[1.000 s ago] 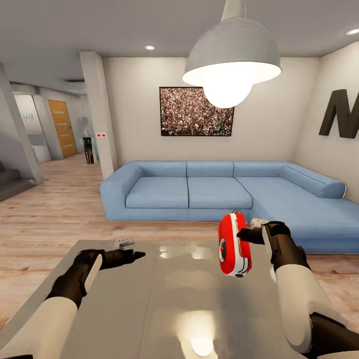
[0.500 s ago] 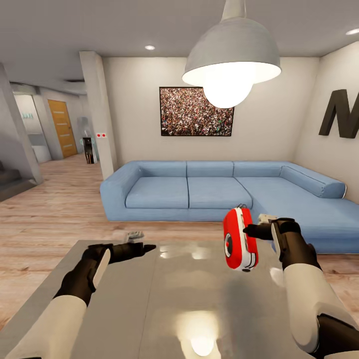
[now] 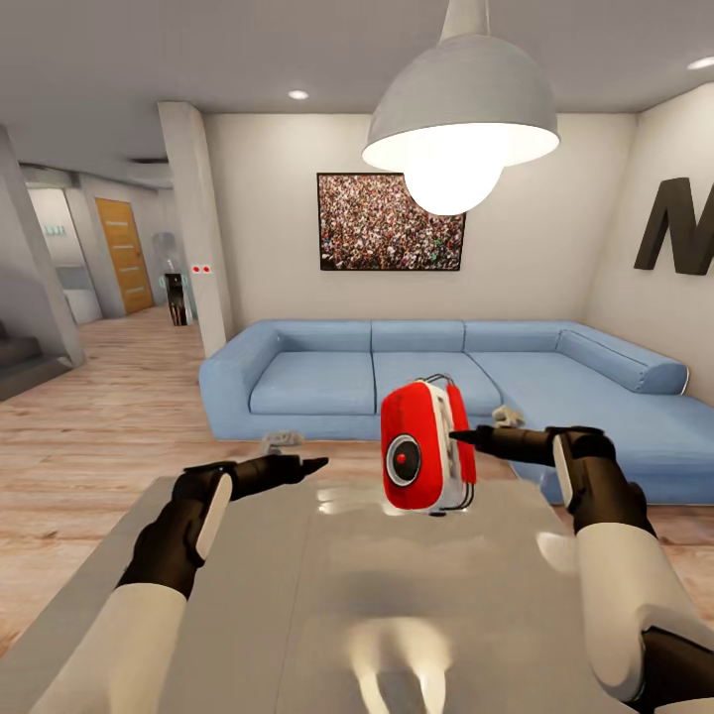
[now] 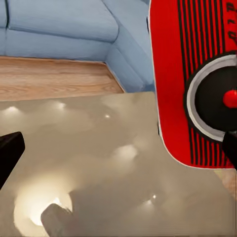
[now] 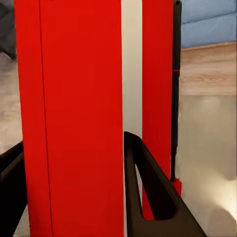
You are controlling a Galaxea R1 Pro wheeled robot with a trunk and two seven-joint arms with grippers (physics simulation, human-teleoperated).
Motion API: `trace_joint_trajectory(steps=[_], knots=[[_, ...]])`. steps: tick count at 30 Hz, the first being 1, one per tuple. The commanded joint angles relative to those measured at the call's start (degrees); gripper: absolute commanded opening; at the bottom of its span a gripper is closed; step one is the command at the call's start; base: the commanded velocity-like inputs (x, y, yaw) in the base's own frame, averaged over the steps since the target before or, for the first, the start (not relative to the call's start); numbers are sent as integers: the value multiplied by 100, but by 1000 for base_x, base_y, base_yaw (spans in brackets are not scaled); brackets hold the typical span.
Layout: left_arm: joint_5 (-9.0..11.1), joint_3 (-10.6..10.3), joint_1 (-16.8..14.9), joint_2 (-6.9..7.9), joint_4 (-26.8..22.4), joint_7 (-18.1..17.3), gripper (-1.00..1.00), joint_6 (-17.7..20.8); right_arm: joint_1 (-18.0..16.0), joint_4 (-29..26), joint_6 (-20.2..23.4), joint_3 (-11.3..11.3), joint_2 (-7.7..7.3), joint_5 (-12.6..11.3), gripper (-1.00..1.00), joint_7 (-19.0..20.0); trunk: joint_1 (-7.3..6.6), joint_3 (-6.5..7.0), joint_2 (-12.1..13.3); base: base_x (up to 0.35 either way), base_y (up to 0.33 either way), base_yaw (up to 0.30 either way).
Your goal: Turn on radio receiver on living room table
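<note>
Radio: frame centre, lifted clear above the surface, clamped in the right tool. Left tool: spread, holding nothing, centre-left. Pickup done; switching on apparently remains.

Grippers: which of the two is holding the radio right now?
The right gripper holds the red radio receiver above the table; the left gripper is empty.

The radio receiver sits between the right hand's dark fingers, apparently gripped, above the table.
</note>
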Motion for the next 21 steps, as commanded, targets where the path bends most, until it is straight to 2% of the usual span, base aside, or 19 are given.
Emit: trace_joint_trajectory(steps=[1,6,10,15,21], knots=[[-1,-35,0,-5,-6,-24,100,-2,-1,-21,51,-2,-2,-108,-100,58,0,1,0,0,0,0],[-1,-201,0,-68,-26,-366,100,-5,-1,-175,54,93,-12,-108,-100,326,0,1,0,0,0,0],[0,-248,0,-88,-30,-531,100,-9,-1,-340,57,392,-14,-108,-100,483,0,1,0,0,0,0],[3,-274,0,-92,0,-581,100,-10,-1,-507,63,539,-14,-108,-100,615,0,1,0,0,0,0],[-1,-369,0,-87,18,-592,100,-10,-1,-572,67,572,-15,-108,-100,774,0,1,0,0,0,0]])
